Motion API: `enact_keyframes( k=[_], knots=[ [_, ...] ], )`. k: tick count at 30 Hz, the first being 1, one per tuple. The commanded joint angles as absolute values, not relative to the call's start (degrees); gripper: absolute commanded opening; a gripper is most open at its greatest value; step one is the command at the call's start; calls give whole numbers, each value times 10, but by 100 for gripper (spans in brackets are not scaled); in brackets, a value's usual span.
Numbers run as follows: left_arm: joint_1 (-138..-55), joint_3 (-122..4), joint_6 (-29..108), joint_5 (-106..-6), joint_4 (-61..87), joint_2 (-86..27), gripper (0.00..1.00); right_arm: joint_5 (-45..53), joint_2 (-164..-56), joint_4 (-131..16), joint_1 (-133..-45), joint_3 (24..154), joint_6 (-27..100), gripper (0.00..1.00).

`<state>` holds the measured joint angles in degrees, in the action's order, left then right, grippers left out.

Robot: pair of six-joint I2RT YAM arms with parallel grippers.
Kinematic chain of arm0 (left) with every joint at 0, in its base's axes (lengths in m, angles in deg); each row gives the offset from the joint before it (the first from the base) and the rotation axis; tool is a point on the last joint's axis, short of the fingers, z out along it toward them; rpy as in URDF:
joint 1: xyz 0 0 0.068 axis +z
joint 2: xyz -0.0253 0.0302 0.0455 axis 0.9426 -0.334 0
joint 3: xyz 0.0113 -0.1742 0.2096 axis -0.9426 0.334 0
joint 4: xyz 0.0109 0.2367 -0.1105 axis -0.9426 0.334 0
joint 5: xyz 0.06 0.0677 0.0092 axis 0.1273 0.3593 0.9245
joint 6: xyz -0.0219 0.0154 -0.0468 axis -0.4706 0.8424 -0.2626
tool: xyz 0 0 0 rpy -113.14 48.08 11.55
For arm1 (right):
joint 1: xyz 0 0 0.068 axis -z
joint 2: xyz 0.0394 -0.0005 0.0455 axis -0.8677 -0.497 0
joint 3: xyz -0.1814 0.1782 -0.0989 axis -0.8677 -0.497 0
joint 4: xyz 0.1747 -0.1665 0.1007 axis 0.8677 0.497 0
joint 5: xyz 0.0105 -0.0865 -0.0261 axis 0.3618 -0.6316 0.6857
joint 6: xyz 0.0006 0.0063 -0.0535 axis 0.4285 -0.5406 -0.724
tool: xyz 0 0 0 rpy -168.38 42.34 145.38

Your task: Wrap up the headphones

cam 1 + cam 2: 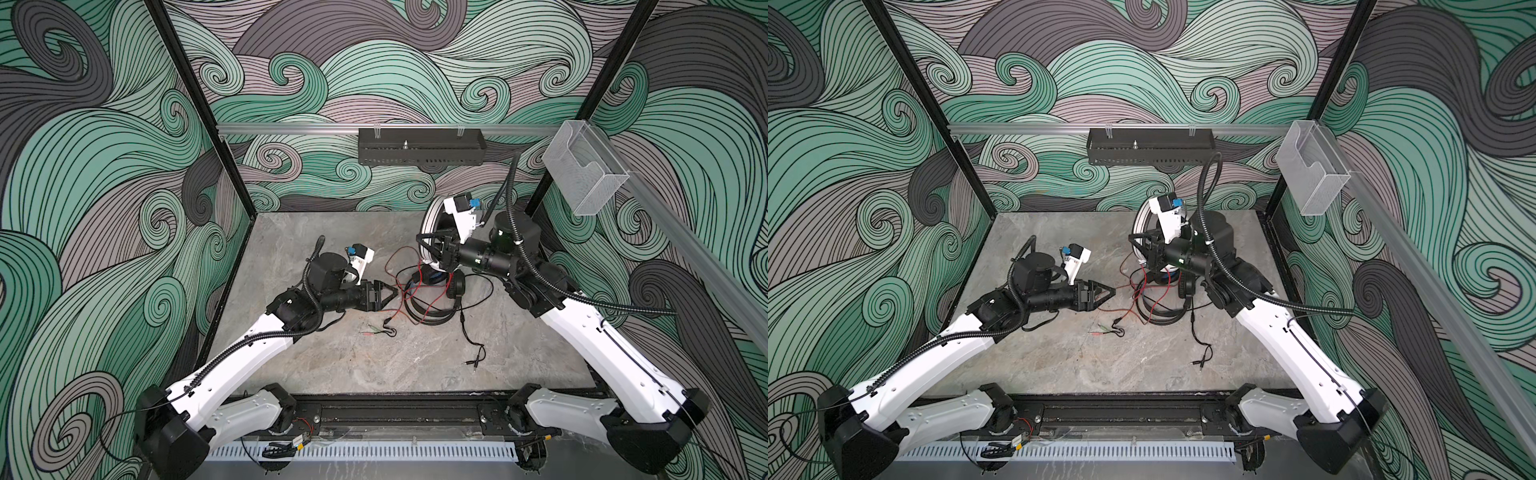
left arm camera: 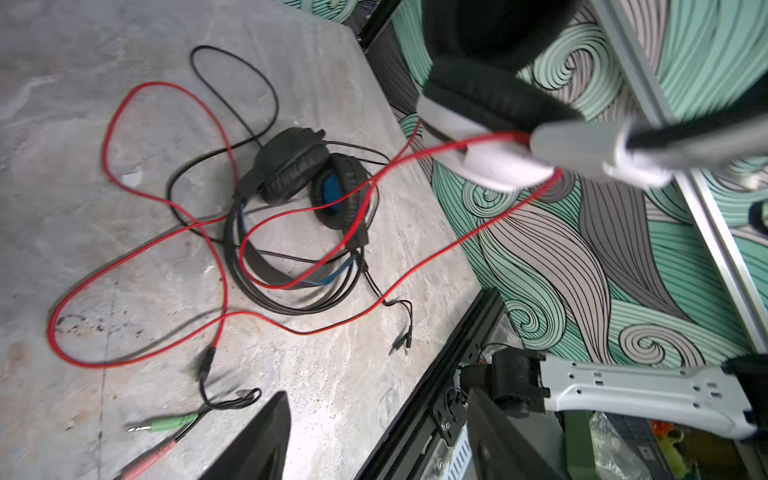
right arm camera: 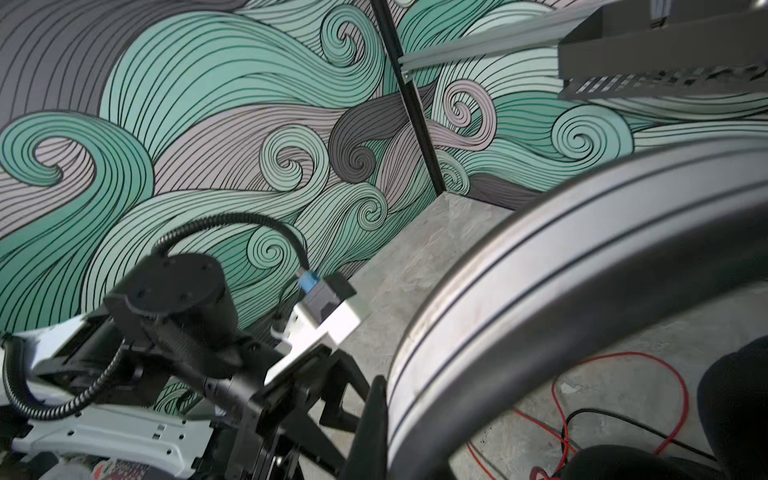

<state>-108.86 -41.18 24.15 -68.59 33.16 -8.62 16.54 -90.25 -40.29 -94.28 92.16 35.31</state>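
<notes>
Two hands: right hand [image 1: 423, 243] is clamping the white headset [image 1: 424, 220] over the black headset [image 1: 457, 286]; left hand [image 1: 391, 293] is gaping beside it, nearer the red cord [image 2: 158, 83].

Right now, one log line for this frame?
right gripper shut on white headset, held up | left gripper open, empty | black headset on table, red cord across it

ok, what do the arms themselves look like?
Both arms match: white moulded link shells, black joint housings, and black ribbed cable conduit running alongside. The left tool and right tool are black, open triangular frames. Each wrist has a white camera bracket with a blue plug. No legible markings.
</notes>
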Motion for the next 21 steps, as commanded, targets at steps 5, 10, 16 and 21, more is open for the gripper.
enact_keyframes(
  k=[5, 10, 16, 21],
  knots=[
    [-1101, -479, 294, -631, 308, -95, 66, 160, -932, -452, -941, 1053, 373, 0],
    [-1101, -524, 330, -617, 292, -128, 76, 182, -943, -459, -944, 1074, 389, 0],
    [-1113, -546, 322, -651, 259, -180, 82, 199, -946, -454, -944, 1080, 390, 0],
    [-1127, -555, 310, -631, 241, -209, 78, 203, -937, -464, -943, 1067, 397, 0]
  ],
)
